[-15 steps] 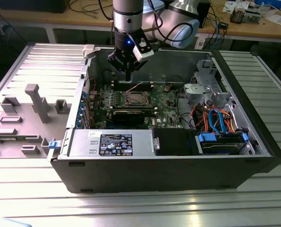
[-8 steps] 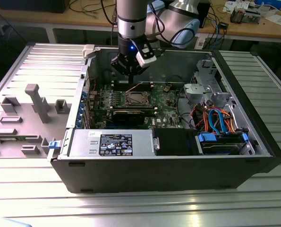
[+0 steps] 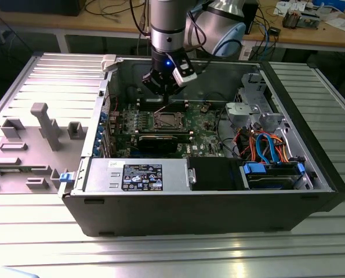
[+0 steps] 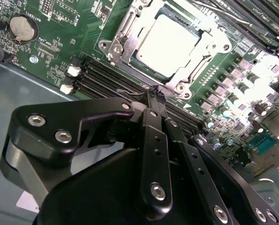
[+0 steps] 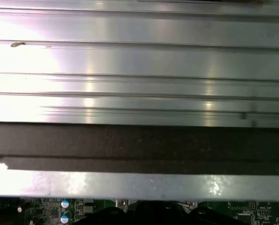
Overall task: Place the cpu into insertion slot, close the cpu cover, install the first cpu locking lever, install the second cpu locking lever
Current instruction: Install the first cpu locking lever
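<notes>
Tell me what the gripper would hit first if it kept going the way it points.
Probably the metal edge of the cpu cover, just past the gripper in the second wrist view; depth is hard to judge.

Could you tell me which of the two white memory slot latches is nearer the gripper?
The lower white latch beside the grey case wall; the other sits farther from the gripper.

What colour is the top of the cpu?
Dull silver-grey; the cpu shows best in the second wrist view, lying in the slot.
</notes>
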`<state>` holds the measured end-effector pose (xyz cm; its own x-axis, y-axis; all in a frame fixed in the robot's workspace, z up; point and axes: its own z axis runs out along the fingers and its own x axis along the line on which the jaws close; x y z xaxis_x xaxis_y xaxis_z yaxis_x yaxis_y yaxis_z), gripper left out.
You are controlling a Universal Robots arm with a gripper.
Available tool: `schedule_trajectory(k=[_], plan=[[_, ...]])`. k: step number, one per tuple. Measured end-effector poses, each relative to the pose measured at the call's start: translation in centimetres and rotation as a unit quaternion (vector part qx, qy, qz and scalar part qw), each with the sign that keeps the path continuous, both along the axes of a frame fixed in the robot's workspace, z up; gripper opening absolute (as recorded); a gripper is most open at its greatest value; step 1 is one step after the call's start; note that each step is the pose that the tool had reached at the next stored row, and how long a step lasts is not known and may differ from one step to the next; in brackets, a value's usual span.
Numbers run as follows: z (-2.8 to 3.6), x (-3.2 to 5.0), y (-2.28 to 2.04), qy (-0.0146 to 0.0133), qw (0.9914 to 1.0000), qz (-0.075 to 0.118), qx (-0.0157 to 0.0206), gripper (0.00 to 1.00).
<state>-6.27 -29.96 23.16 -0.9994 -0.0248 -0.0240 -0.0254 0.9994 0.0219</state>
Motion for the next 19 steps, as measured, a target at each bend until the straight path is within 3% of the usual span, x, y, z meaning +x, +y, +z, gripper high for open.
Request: schedule_trajectory(k=[3, 10, 19], plan=[[-0.08, 0.29, 0.02, 0.0000, 1.00000, -0.001, 0.0000, 0.11], [-0.87, 2.08, 0.06, 0.0001, 0.99997, -0.008, 0.0000, 0.11], [-2.38, 2.59, 0.06, 0.0001, 0.99994, -0.011, -0.0001, 0.11]])
